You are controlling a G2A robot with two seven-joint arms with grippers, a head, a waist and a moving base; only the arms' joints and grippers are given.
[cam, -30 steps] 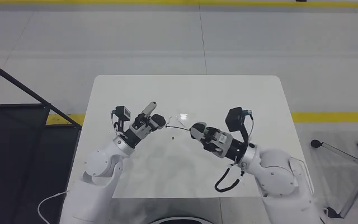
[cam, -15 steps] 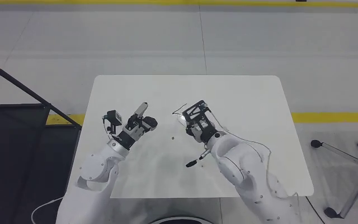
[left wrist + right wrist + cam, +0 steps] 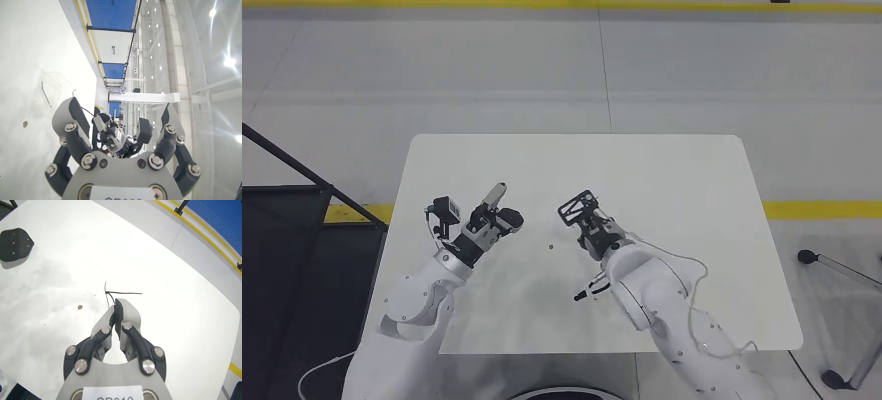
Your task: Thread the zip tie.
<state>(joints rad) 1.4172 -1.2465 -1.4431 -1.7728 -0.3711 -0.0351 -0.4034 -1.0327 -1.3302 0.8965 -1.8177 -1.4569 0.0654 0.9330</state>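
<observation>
The black zip tie (image 3: 121,292) is thin and hangs over the white table (image 3: 170,279). Its small head sits where the strands cross, and one strand runs down into my right gripper (image 3: 115,305), which is shut on it. In the left wrist view the tie (image 3: 46,93) shows as a fine line against the table, leading toward the right gripper (image 3: 98,118) farther off. My left gripper (image 3: 121,111) is open with nothing between its fingers. From above, the left gripper (image 3: 505,203) is left of centre and the right arm's wrist (image 3: 590,228) is a short gap to its right.
A small brown speck (image 3: 80,307) lies on the table near the tie. A black piece with small holes (image 3: 14,244) shows at the edge of the right wrist view. Yellow floor lines (image 3: 832,209) run beyond the table.
The two grippers were close together a second ago. The left gripper has barely moved. The right arm has swung in over the table and turned its wrist, with the tie in it.
</observation>
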